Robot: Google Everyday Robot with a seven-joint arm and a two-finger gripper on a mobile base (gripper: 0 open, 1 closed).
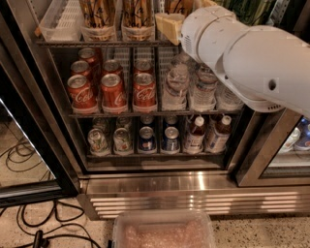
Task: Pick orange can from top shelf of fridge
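**Gripper Held at the Top Shelf, Beside the Orange Cans**

At the far left, a dark-framed glass door of the fridge was seen standing open. Black cables were strewn on the speckled floor beneath it. The top shelf was marked by its grey front rail, and a clear lane tray was set at its left end.

In the next lane an orange can was stood upright, cut off by the upper edge of the view. A second orange can was placed in the lane just to its right. Below them, red cans were lined up in three lanes on the middle rack. Mixed small cans were ranged on the lowest rack. A clear plastic tub was set on the floor in front of the ribbed steel base.

Further right, the gripper was held at the height of the top shelf, just beside the second orange can. Part of a third orange can was seen right above it. The gripper was partly open, and no can was seen to be clamped in it. Water bottles were packed on the middle rack under it. The white arm was stretched in from the right edge, across the fridge's upper right part.
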